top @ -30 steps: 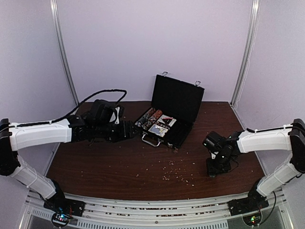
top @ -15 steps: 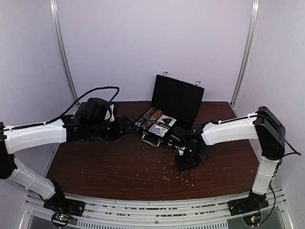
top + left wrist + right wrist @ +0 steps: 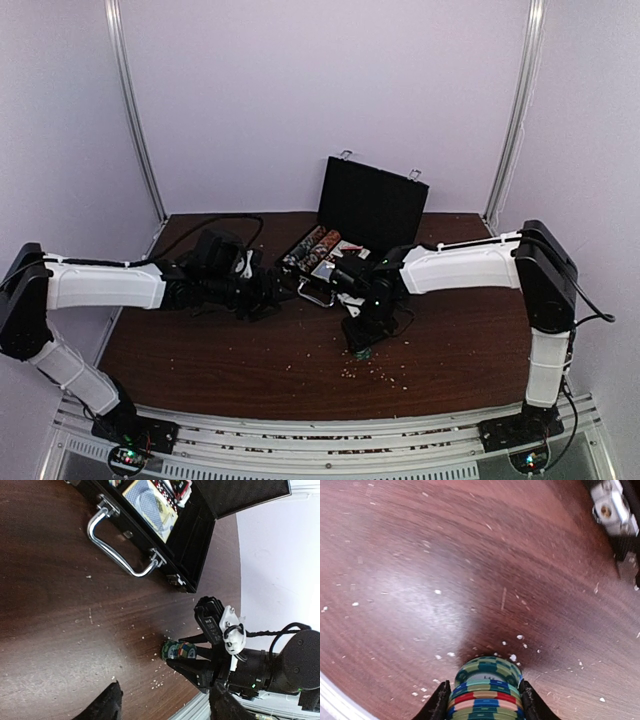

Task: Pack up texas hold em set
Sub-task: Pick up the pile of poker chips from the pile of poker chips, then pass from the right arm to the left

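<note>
Stretches the left arm (image 3: 105, 285) low to just left of the case (image 3: 370, 205), left gripper (image 3: 268, 296) slanting down, jaws spread, nothing between. Folds the right arm (image 3: 460, 268) across in front of the case, right gripper (image 3: 358, 342) pointing down, clamped on a chip stack (image 3: 485, 690).

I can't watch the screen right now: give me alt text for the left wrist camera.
The right gripper grips a short stack of striped poker chips close to the dark wooden table, near the open black case. The case's silver handle faces the camera and a card deck shows inside. The left gripper stands open at the bottom edge, holding nothing.
</note>
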Available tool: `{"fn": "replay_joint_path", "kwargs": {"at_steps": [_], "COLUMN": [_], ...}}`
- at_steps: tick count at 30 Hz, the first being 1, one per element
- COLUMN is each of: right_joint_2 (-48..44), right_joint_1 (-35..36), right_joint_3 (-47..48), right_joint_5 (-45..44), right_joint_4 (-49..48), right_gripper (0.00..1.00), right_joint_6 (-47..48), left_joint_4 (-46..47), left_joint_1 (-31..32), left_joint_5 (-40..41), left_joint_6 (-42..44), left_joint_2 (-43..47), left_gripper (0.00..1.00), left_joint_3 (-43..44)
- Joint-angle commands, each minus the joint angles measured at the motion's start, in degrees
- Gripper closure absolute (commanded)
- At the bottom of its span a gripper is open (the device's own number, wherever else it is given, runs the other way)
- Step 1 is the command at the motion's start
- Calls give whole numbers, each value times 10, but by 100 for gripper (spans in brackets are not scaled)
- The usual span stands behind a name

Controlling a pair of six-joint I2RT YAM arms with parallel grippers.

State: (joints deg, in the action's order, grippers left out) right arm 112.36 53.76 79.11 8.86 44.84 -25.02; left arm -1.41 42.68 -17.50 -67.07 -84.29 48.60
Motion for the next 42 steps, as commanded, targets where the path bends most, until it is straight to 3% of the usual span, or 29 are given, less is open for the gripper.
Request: {"fn": "replay_joint_path", "kwargs": {"at_steps": [1,10,18,42], "right_joint_2": [-21,-28,-34,-30], "right_joint_1": [4,4,4,3], "right_joint_3": [41,75,85,86], "right_joint_5": [8,15,29,47], "right_joint_4": [39,83,95,83], "right_gripper": [89,89,89,90], "right_joint_6": [34,69,85,97], "left_joint_4": [83,173,309,558], "left_joint_1": [-4,-1,2,47], "left_joint_5": [-91,-201,-277,-355], "left_joint_6": [-37,-66,-129,-291], "left_joint_2": [-37,-138,-222,-377], "left_gripper": [39,44,46,41], "left_joint_3": [9,27,29,72]}}
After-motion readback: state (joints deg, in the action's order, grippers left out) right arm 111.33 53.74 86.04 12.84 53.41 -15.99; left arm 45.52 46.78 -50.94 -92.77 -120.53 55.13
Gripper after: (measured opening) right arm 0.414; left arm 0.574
